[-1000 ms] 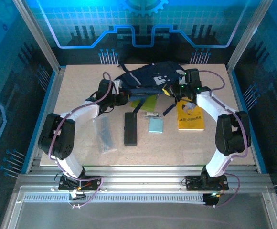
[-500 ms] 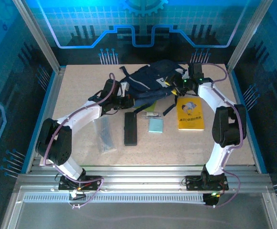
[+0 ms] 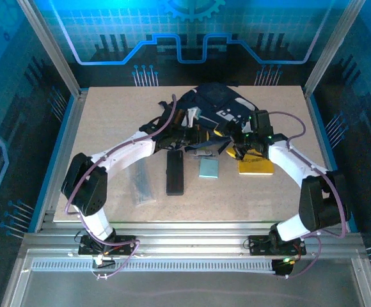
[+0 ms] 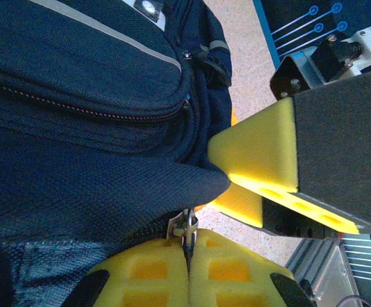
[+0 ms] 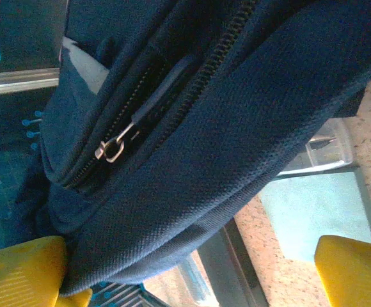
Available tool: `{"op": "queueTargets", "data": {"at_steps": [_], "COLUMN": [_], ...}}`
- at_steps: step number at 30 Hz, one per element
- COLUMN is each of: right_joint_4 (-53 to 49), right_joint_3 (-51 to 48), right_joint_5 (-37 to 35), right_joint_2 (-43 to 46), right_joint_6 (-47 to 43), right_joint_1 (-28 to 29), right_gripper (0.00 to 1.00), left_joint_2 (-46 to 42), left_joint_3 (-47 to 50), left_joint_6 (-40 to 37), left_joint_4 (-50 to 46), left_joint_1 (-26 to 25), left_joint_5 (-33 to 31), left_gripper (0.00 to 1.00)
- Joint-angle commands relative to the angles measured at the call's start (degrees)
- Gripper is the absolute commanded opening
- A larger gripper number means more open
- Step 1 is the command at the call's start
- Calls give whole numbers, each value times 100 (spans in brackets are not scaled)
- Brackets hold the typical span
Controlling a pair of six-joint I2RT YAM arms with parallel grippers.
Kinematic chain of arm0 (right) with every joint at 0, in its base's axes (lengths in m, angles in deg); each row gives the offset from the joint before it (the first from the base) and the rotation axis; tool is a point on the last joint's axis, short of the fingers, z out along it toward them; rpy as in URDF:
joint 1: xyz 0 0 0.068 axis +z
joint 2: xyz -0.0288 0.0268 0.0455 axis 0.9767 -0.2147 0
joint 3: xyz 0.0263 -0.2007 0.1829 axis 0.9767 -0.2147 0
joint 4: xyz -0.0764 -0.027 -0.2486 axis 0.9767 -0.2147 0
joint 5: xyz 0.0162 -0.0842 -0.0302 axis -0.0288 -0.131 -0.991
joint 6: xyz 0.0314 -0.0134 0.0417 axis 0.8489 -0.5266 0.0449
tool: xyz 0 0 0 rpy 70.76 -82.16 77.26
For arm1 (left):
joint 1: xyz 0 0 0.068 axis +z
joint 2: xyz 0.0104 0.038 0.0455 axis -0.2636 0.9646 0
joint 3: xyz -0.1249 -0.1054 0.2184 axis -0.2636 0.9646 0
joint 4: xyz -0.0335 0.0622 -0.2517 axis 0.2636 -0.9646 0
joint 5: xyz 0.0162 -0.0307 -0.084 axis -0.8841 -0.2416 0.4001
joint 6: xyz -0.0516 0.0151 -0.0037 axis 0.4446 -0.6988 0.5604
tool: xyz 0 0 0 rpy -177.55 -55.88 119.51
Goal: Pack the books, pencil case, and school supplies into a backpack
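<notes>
left tool [image 4: 187, 256] clamped on zipper pull [image 4: 184, 225] of backpack [image 3: 214, 109] | right tool [image 5: 189, 272] just opened wide beside backpack | unzipping likely next

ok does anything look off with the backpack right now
Nothing spilled or damaged. The backpack lies rumpled rather than flat, its near edge bunched up where the left gripper pinches a zipper pull.
</notes>
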Motion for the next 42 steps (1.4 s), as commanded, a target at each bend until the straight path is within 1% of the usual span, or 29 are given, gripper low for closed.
{"op": "queueTargets", "data": {"at_steps": [1, 3, 4, 6, 7, 9, 10, 12, 14, 19, 22, 24, 27, 30, 31, 34, 38, 40, 42], "right_joint_4": [705, 1239, 1524, 1810, 1892, 2040, 2110, 2148, 1868, 366, -355, -597, -996, -1369, -1467, -1614, -2222, -2636, -3066], "right_joint_3": [-34, -29, -29, 74, 151, 261, 287, 245, 299, 1008, 1462, 1640, 1965, 2342, 2473, 2694, 3048, 3259, 3419], "right_joint_5": [-26, -68, -91, -226, -291, -331, -348, -383, -377, -328, -114, 116, 542, 1190, 1528, 2178, 2553, 2881, 3000], "right_joint_2": [-238, -499, -659, -938, -1072, -1262, -1319, -1303, -1200, -1063, -1085, -1090, -1185, -1416, -1525, -1726, -1875, -1978, -2036], "right_joint_6": [681, 955, 1111, 1214, 1212, 1236, 1252, 1212, 940, -476, -1246, -1651, -2305, -2924, -3117, -3436, -4053, -4464, -4868], "right_joint_1": [324, 387, 397, 443, 488, 570, 589, 575, 510, 355, 248, 171, 31, -137, -194, -376, -551, -631, -702], "right_gripper": [100, 99, 97, 90, 84, 63, 48, 23, 1, 0, 0, 0, 0, 0, 0, 0, 0, 0, 0], "left_joint_2": [-79, -169, -230, -359, -423, -521, -568, -644, -683, -540, -513, -527, -511, -404, -352, -139, 183, 328, 423], "left_joint_3": [-120, 14, 103, 279, 359, 423, 444, 435, 364, 57, -23, 41, 140, 87, 66, -35, -150, -192, -236], "left_joint_6": [108, 134, 166, 225, 242, 188, 112, -151, -535, -1441, -1870, -1937, -1913, -1969, -1995, -2052, -2106, -2098, -2105], "left_joint_4": [465, 459, 479, 517, 514, 412, 310, 21, -423, -1615, -2145, -2206, -2158, -2174, -2163, -2123, -2153, -2123, -2093], "left_joint_1": [-129, -163, -166, -163, -164, -169, -161, -148, -61, 439, 580, 719, 1034, 1265, 1323, 1493, 1700, 1828, 1942], "left_joint_5": [278, 262, 245, 253, 269, 267, 199, -15, -332, -487, -1025, -1144, -1058, -1104, -1138, -1212, -1337, -1507, -1681], "left_gripper": [0, 0, 0, 0, 0, 0, 0, 0, 0, 0, 0, 0, 0, 0, 0, 0, 0, 0, 0]}}
